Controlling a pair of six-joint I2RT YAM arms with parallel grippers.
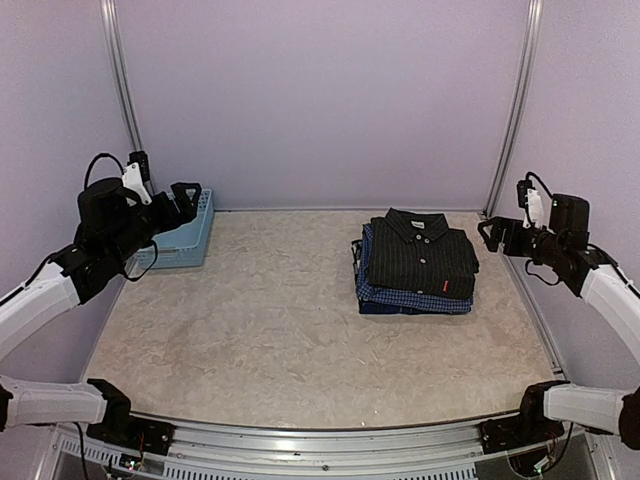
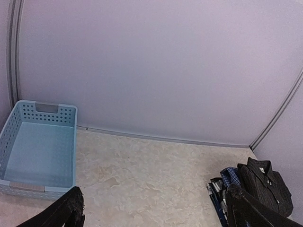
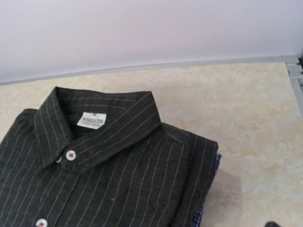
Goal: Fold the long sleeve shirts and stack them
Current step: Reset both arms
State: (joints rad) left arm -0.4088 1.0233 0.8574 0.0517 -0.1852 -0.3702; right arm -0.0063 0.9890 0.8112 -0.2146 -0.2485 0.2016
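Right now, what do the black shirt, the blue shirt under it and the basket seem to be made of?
Black shirt: woven cloth, matte, perhaps brushed cotton; fine pale stripes, soft folds and a sewn neck label show. Blue shirt: also woven cloth, small check; only its edges show. Basket: light blue moulded plastic, smooth; regular holes in stiff walls.

Basket far left, stacked shirts right — open tabletop between
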